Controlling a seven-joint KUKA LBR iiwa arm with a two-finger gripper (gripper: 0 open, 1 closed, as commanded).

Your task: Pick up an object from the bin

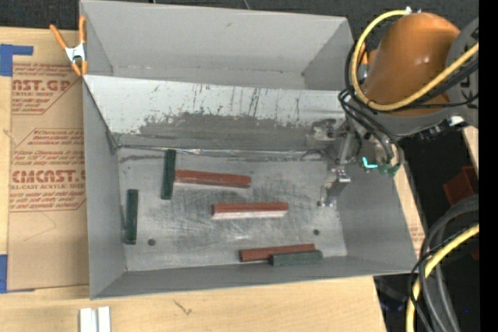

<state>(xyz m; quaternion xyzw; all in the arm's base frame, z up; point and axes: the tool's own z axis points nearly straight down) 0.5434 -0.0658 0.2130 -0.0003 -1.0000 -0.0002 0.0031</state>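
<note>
The gripper (333, 190) hangs at the 3 o'clock side of the bin (233, 35), over bare floor; I cannot tell whether it is released or clenched. The red bar (249, 209) lies nearest, mid-bin at the gripper's 8 o'clock and apart from it. A brown bar (268, 252) touches a green bar (297, 259) at the bin's 6 o'clock.

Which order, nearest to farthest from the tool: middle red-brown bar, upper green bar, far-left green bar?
From the tool:
1. middle red-brown bar, centre.
2. upper green bar, left of centre.
3. far-left green bar, leftmost.
</note>
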